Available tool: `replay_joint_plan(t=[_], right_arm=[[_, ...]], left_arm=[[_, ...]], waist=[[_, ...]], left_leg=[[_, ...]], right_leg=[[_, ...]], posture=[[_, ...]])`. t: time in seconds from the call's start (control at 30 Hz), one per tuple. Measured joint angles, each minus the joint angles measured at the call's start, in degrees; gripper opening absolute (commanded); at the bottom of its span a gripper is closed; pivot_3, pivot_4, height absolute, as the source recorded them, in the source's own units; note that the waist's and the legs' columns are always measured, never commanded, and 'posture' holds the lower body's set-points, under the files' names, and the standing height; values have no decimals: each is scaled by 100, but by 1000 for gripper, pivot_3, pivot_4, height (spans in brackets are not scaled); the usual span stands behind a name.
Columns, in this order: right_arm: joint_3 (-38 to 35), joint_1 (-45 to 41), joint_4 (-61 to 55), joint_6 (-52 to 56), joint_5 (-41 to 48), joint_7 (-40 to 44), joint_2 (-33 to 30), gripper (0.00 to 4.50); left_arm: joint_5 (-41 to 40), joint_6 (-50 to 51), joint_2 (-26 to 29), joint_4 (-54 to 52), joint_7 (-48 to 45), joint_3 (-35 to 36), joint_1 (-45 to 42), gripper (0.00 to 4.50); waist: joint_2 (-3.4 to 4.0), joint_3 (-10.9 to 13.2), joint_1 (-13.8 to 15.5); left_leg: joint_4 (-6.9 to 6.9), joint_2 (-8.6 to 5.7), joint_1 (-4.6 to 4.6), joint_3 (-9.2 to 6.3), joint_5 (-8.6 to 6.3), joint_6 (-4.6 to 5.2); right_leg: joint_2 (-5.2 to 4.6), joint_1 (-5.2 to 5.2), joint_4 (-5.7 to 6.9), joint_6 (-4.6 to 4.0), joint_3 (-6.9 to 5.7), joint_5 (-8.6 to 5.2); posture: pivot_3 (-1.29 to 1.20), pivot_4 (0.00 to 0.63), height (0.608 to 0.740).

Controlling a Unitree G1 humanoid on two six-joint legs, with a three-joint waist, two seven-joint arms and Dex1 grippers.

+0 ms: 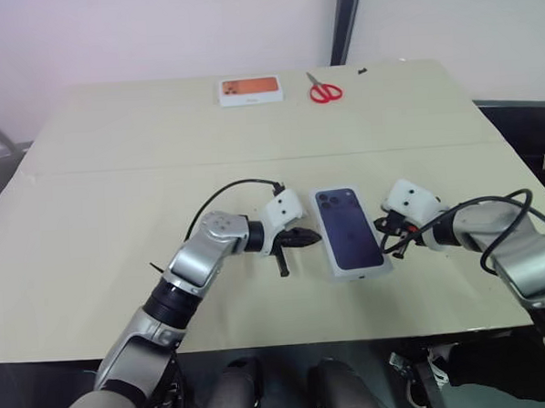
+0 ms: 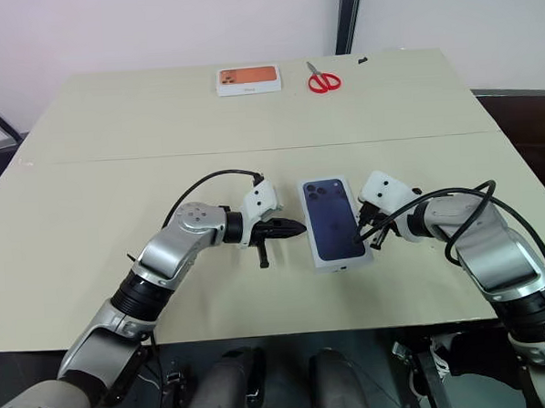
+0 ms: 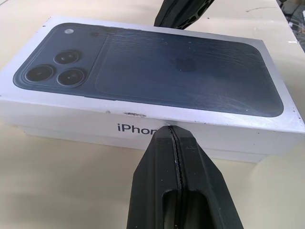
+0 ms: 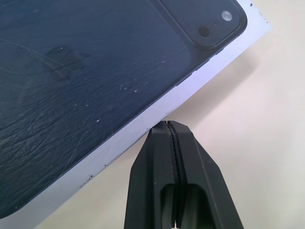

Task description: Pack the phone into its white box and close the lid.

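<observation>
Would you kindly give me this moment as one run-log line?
lid: on the white box, closed | left end effector: shut, at lid's left side | right end effector: shut, at lid's right side | phone: unseen

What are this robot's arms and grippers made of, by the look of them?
Silver-grey metal arm segments with black joints. Each wrist carries a white boxy housing, with loose black cables looping along the arm. The left gripper and right gripper each have two tapered matte black fingers.
</observation>
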Motion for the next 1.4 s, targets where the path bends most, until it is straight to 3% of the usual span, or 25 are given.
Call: replay_joint_plan(t=[0.3,0.47,0.6,0.73,0.9,1.13,1.27,1.4], right_arm=[[-53,125,-5,-119,-1,198,-244,24],[-758,235,-3,-421,228,468,-568,24],[-1238,446,-196,-353,769,724,-541,24],[-1322,946,-932,-113,1319,865,-370,24],[-922,1330,-1188,72,1276,496,-234,24],[-619,1407,-1242,35,1039,98,-222,24],[-647,1227,-1015,-152,1026,-78,30,24],[-982,539,-282,-562,1038,-458,626,24]], left_arm=[[-72,6,112,-45,-44,54,65,0],[-481,201,190,-198,-31,567,18,0],[-570,236,-115,-35,322,830,-351,0],[-117,-53,-513,649,744,581,-897,0],[420,-229,-718,1469,820,-47,-938,0],[744,-364,-656,1503,660,-262,-963,0],[681,-454,-603,1246,758,-34,-661,0],[346,-421,-301,374,1036,749,15,0]], waist=[[0,0,2],[0,0,9],[-2,1,28],[-2,1,19],[-2,1,0],[-5,-3,9],[-4,-3,-18],[-5,-2,-60]], left_leg=[[0,0,0,0,0,0],[1,0,0,0,-3,4],[13,0,-2,-4,-4,8],[28,0,-1,-5,-10,16],[33,-1,0,-4,-11,18],[38,-1,9,-8,-11,17],[37,0,10,-7,-11,15],[30,0,-1,-5,2,-7]], right_leg=[[0,0,0,0,0,0],[-1,2,0,0,-1,0],[-1,9,-1,0,-7,0],[0,23,-1,6,-9,-3],[2,19,4,6,-6,-3],[0,36,-1,7,-7,-4],[1,33,-1,7,-4,-4],[2,5,14,7,5,-4]], posture=[[0,150,740],[0,150,740],[0,150,740],[0,150,740],[0,150,740],[0,150,740],[0,150,740],[0,150,740]])
